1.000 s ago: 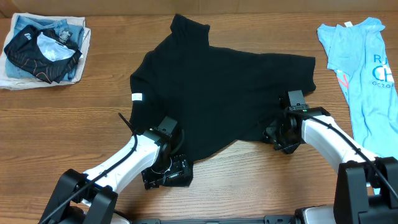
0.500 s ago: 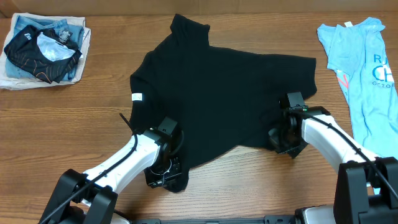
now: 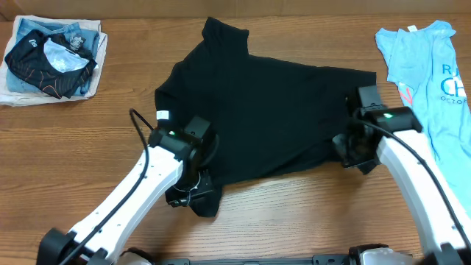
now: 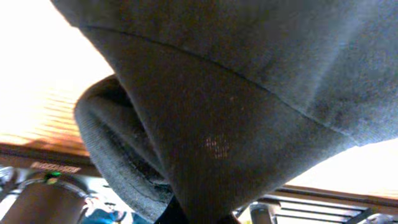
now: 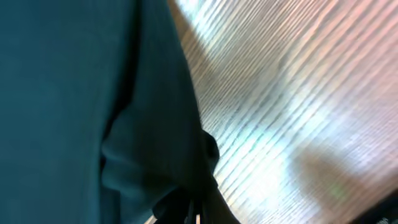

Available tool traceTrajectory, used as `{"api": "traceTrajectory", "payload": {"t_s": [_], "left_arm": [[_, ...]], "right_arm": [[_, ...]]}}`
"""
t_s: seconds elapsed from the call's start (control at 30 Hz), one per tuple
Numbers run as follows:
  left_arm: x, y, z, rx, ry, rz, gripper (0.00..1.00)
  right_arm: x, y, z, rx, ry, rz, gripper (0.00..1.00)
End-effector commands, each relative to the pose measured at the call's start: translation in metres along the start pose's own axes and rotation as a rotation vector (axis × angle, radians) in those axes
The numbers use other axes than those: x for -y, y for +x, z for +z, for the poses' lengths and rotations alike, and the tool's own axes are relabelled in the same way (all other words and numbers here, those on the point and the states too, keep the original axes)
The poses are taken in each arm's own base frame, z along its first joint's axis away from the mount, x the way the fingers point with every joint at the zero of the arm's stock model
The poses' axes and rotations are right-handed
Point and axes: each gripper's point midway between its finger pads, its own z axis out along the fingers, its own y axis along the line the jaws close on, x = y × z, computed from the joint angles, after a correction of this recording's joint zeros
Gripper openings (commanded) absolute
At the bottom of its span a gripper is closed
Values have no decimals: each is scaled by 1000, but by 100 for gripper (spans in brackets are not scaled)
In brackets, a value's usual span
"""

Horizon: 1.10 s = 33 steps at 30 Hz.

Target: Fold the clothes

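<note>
Shirt [image 3: 265, 110] hem bunches at both ends; I see the left gripper [image 3: 194, 199] and right gripper [image 3: 352, 151] jaws each pinching black fabric.

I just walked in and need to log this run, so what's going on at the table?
Two robot arms are working on the black T-shirt spread on the table. The left gripper pinches its near-left corner, the right gripper its near-right edge; both look shut on fabric. No fold is laid yet. A light blue T-shirt lies at the right, a small clothes pile far left.
</note>
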Motion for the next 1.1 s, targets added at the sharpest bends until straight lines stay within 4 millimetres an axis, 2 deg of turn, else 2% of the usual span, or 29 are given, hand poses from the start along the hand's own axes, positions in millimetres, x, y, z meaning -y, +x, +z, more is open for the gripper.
{"api": "traceTrajectory", "payload": {"t_s": [0.0,0.33,0.43,0.57,0.73,0.77,0.8,0.9,1.07], "left_arm": [[-7,-9,-31,134,2,-2,4],[-23,3,-85,305,73,6,4],[-26,10,-100,341,107,11,4],[-31,19,-123,402,153,16,4],[-30,27,-160,521,236,49,4],[-29,29,-173,558,263,62,4],[-28,30,-177,573,271,66,4],[-22,38,-210,653,339,108,4],[-21,47,-246,767,388,156,4]], "right_arm": [[4,-18,-35,124,-57,51,4],[21,-16,-82,217,-197,84,4],[29,-16,-102,257,-242,94,4],[40,-17,-137,319,-300,92,4],[44,-19,-180,379,-375,41,4],[45,-20,-191,395,-391,25,4],[46,-20,-196,403,-399,19,4],[48,-22,-219,437,-444,16,4],[44,-19,-246,457,-532,-15,4]]}}
